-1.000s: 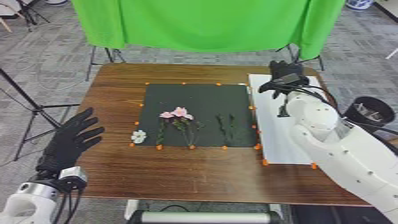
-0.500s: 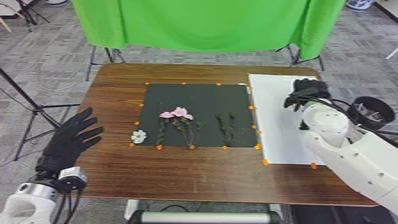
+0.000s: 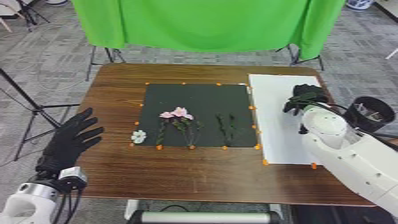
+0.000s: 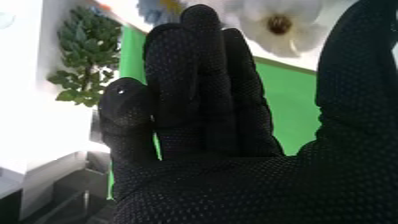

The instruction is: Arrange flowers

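Over the far right part of the white board [image 3: 277, 130] is my right hand [image 3: 306, 95]. Beyond the black palm of the right hand [image 4: 209, 185] in the right wrist view, the fingers are partly curled and hold nothing visible. My left hand [image 3: 64, 142] is open at the table's left edge, apart from the flowers. Pink flowers [image 3: 180, 112] with thin stems lie on the dark mat [image 3: 191, 93]. To their right are green sprigs [image 3: 225, 127]. A white flower [image 3: 139, 136] lies at the mat's near left corner.
Small orange markers [image 3: 265, 162] edge the mat and board. A black bin [image 3: 371, 112] stands beyond the table's right edge. A green cloth [image 3: 209, 30] hangs behind the table. The right wrist view shows a leafy plant [image 4: 87, 50] and a large white flower [image 4: 282, 22] beyond the hand.
My right hand has come back toward the robot and slightly to the right over the white board. The left hand and the things on the mat have stayed put.
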### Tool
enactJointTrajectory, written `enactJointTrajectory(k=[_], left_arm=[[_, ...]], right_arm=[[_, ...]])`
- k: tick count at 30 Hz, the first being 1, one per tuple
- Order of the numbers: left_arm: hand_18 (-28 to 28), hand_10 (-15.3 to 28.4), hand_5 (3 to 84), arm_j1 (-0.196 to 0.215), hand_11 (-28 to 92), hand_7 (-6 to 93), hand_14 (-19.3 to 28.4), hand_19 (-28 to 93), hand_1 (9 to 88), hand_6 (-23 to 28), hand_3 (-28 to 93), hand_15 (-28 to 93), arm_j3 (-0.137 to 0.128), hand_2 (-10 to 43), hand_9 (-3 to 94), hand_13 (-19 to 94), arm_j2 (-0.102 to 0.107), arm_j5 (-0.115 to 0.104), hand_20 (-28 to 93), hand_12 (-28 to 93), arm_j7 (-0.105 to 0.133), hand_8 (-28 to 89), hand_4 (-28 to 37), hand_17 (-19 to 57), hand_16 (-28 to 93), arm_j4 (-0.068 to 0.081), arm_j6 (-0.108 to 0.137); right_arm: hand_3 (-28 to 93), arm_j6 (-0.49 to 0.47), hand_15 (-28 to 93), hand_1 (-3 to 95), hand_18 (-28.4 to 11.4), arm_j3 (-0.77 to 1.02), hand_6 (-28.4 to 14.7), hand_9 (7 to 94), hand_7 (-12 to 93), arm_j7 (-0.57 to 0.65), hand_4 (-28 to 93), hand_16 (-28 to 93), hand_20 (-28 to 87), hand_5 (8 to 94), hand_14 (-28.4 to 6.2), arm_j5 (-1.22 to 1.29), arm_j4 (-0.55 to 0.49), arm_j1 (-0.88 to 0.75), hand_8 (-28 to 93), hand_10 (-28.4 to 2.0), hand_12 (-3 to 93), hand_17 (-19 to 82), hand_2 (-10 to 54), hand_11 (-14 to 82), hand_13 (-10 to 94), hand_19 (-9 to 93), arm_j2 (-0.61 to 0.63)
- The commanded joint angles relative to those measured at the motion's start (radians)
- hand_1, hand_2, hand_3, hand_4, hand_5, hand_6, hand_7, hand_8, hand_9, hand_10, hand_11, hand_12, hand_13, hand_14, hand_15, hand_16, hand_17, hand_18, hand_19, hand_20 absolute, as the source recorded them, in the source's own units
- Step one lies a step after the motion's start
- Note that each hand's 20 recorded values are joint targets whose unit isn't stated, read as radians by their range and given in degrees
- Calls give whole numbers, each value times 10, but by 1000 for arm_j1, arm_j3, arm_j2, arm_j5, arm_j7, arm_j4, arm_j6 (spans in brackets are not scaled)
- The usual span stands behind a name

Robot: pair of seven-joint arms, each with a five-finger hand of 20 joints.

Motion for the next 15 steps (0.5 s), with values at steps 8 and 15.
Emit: enactJointTrajectory(k=[8,15], left_arm=[[225,113,239,-5,229,211,153,474,254,23,699,376,2,-24,203,190,-8,5,103,166,-17,-112,-239,-88,-2,3,-13],[225,113,239,-3,229,211,152,474,254,23,698,376,0,-23,204,190,-7,4,104,166,-17,-112,-239,-89,-2,4,-15]], right_arm=[[857,196,689,318,-203,-89,10,759,351,-39,-281,241,468,578,-63,-14,67,25,-158,-78,198,352,-79,280,705,930,7],[813,273,650,452,-204,-118,34,898,418,-60,-283,268,485,718,-47,-67,75,35,-46,-56,272,400,-50,242,791,932,9]])
